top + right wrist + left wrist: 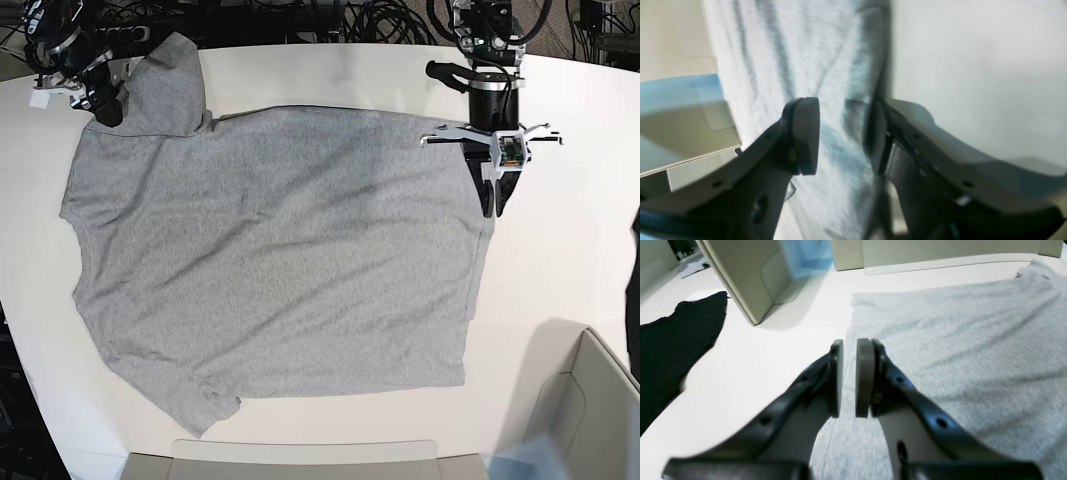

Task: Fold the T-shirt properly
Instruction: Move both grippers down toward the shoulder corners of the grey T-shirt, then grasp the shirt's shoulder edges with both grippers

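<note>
Where right gripper (840,136) blurs, T-shirt (280,250) lettering unseen.

Base view overhead facing down, both wrist views close above the T-shirt (270,250), shared by all

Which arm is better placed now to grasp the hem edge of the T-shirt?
The left gripper: it hangs right at the T-shirt's hem edge, jaws slightly apart. The right gripper is at the far sleeve corner.
</note>
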`<state>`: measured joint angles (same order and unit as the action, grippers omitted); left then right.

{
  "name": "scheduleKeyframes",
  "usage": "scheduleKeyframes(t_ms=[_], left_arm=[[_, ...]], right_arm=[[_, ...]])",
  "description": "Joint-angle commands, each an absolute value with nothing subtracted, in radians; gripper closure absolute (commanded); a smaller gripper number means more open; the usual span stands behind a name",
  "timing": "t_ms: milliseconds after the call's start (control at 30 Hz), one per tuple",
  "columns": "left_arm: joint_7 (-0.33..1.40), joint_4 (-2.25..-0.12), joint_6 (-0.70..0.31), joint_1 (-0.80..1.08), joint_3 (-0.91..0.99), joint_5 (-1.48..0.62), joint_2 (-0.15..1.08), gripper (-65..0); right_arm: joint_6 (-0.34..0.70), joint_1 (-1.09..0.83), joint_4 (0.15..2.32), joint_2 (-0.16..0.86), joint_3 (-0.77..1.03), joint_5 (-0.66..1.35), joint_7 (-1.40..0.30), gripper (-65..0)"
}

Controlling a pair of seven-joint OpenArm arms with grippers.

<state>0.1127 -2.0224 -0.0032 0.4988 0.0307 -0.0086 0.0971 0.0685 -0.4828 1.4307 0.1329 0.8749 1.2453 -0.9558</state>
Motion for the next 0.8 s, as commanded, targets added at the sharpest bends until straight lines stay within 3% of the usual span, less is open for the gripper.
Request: scheduleKeyframes(t_ms=[0, 133, 267, 400, 600, 767], left_arm=[[0.09, -2.041, 0.002, 0.503, 0.033, -0.008, 0.097, -8.6], [0.185, -2.041, 0.002, 0.544, 0.044, -0.163, 0.105, -10.4], [0.406, -2.035, 0.002, 0.545, 0.179, -0.547, 0.15, -19.5], [0.561, -2.018, 0.002, 0.542, 0.314, -0.805, 0.213, -20.7], [0.736, -1.836, 0.001, 0.443, 0.371, -0.931, 0.303, -20.8], [0.828, -1.709, 0.001, 0.375, 0.38, -0.967, 0.306, -20.8]], right_arm=[[0.028, -0.504, 1.42, 0.134, 0.843, 1.17, -0.986, -24.9], [0.028, -0.522, 1.429, 0.136, 0.782, 1.17, -0.977, -24.9], [0.028, -0.542, 1.495, 0.13, 0.78, 1.139, -0.975, -24.8], [0.028, -0.552, 1.563, 0.128, 0.786, 1.099, -0.966, -24.8], [0.028, -0.559, 1.584, 0.148, 0.786, 1.096, -0.96, -24.8], [0.028, -0.559, 1.586, 0.15, 0.783, 1.096, -0.96, -24.8]])
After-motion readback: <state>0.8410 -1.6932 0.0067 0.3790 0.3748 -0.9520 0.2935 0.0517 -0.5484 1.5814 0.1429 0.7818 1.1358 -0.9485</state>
